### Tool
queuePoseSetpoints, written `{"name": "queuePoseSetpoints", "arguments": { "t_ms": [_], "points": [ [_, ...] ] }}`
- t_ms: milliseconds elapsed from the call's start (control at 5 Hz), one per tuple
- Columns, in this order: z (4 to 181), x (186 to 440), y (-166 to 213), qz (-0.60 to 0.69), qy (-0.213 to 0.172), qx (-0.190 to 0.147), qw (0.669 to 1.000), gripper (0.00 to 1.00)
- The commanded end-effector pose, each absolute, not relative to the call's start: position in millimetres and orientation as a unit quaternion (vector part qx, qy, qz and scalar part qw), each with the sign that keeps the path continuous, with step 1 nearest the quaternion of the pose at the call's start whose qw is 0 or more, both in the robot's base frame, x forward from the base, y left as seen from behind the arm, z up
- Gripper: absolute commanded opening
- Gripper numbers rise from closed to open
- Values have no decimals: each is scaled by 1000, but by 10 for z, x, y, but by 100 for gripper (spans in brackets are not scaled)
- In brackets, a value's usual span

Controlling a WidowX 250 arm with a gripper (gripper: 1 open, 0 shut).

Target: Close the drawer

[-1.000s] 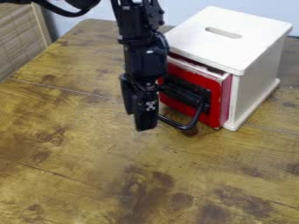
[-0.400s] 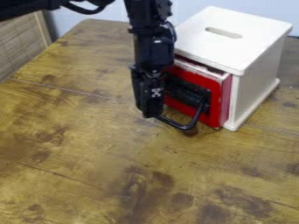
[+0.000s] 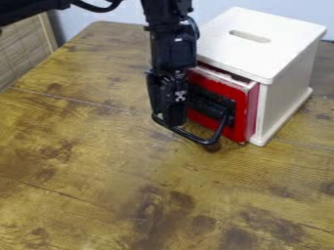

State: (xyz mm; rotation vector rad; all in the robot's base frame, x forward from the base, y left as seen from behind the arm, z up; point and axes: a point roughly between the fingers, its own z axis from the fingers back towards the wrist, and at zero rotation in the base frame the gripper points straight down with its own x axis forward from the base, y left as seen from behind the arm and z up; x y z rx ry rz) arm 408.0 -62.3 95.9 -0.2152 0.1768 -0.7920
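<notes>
Nearest the viewer the worn, stained wooden worktop lay bare, and beyond it the black tool, its jaws closed together and holding nothing, had shifted over the last second from a spot in front of the cabinet to right against the large black loop handle. Behind that handle, the red-fronted drawer with its black panel still stood pulled partway out of the small white cube cabinet with the slotted top. Closing had therefore probably not begun, though the tool now looked placed to push the front inward.
</notes>
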Motion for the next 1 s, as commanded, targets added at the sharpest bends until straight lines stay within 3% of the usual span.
{"name": "queuePoseSetpoints", "arguments": {
  "t_ms": [0, 600, 800],
  "points": [
    [1267, 4161, -486, -348, 45, -113, 929, 100],
    [1131, 3961, -326, -366, 62, -105, 923, 100],
    [1121, 4026, -330, -361, 67, -107, 924, 100]
  ]
}}
